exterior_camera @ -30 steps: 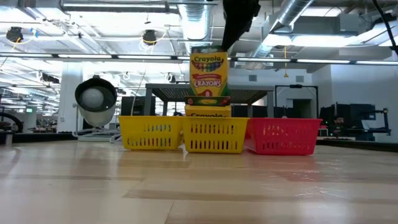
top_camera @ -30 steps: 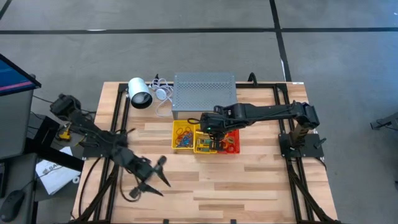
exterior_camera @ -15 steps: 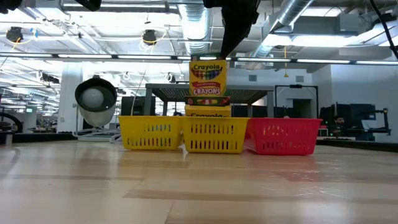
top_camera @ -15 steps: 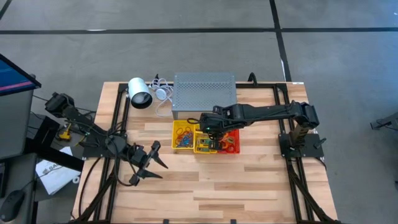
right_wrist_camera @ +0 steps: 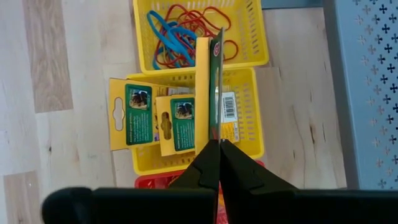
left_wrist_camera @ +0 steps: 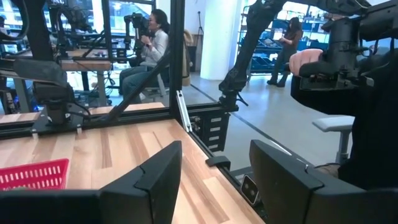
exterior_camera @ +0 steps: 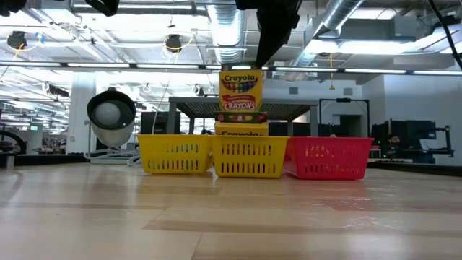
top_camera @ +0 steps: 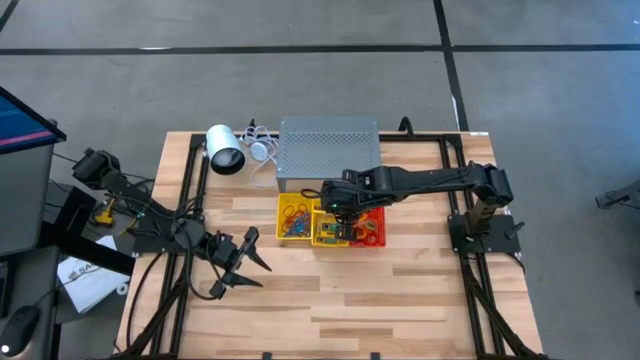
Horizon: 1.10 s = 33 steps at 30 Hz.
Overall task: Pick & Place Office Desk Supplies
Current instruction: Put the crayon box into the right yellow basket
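Note:
Three small baskets stand in a row at mid-table. The left yellow basket holds rubber bands. The middle yellow basket holds crayon boxes lying flat. The third basket is red. My right gripper hangs over the middle basket, shut on one upright crayon box. The lower end of this box is hidden behind the boxes in the basket. My left gripper stands open over bare wood near the table's left side, holding nothing. My right gripper pinches the upright crayon box by its top end between its two fingers. The fingers come from above, slanting down, on the box's two flat faces. The box hangs upright below them, with its lower part down among the boxes in the middle basket.
A white lamp and a grey perforated stand sit at the far edge behind the baskets. Open wood lies on the near half of the table. People sit and stand in the room beyond the table's edge.
My right gripper has lowered the crayon box a little way into the middle basket, still upright, and then kept still. My left gripper has drawn back toward the table's left and far side, stays open, and now rests.

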Motion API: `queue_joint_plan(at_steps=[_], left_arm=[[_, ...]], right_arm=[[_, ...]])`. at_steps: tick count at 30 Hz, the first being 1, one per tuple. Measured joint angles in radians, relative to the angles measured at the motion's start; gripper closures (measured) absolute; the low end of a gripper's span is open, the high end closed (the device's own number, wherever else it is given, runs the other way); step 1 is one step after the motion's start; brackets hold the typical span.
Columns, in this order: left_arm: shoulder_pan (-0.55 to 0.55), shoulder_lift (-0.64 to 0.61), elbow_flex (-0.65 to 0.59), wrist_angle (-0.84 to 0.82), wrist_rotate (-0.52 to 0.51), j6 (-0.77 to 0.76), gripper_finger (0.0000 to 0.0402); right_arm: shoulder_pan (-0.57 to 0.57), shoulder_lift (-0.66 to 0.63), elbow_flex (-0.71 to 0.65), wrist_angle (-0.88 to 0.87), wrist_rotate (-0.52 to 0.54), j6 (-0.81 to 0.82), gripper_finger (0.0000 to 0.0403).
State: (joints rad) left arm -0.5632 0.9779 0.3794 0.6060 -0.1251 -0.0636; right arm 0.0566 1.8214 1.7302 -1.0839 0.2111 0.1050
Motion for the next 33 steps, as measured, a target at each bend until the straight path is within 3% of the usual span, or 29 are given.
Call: queue_joint_plan(at_steps=[25, 33], left_arm=[[0.0, 0.0, 0.0, -0.053, -0.002, -0.053, 0.0215], [0.0, 0.0, 0.0, -0.061, -0.002, -0.053, 0.0215]], right_arm=[[-0.001, 0.123, -0.006, -0.028, -0.003, 0.015, 0.0402], [0.009, 0.122, -0.005, -0.023, -0.009, -0.007, 0.036]])
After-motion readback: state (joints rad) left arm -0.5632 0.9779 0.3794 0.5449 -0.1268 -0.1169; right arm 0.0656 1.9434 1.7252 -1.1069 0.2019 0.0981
